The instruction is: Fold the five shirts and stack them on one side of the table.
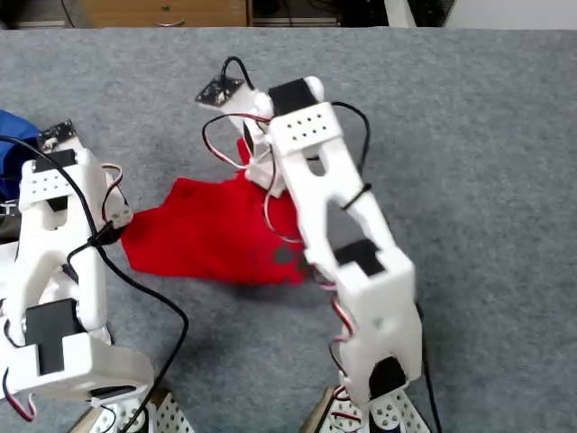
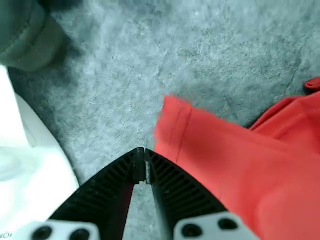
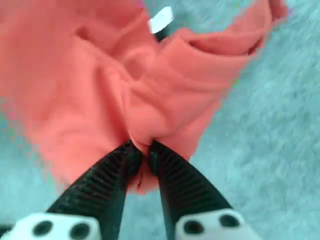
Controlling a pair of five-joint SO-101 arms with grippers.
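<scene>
We see the grey, carpet-like table (image 1: 469, 135) with one red shirt (image 1: 207, 234) lying near its middle. The shirt is rumpled and loosely spread, not folded into any tidy shape. The right arm (image 1: 343, 225) leans over the shirt's far edge, and the left arm (image 1: 59, 234) stands at the shirt's left side. At the table's left edge a piece of blue cloth (image 1: 7, 149) peeks in; we cannot tell whether it is a folded shirt or part of a stack. The right gripper (image 3: 141, 150) has its jaws pinched on a bunched fold of the red fabric, near the collar with its white label (image 3: 161, 20). The left gripper (image 2: 145, 160) has its jaws pressed together on nothing, with its tips over bare table just beside a sleeve hem (image 2: 172, 125). We judge that much of the task is left. This shirt's fold is barely begun, no finished stack is plainly visible, and we cannot count how many shirts remain.
</scene>
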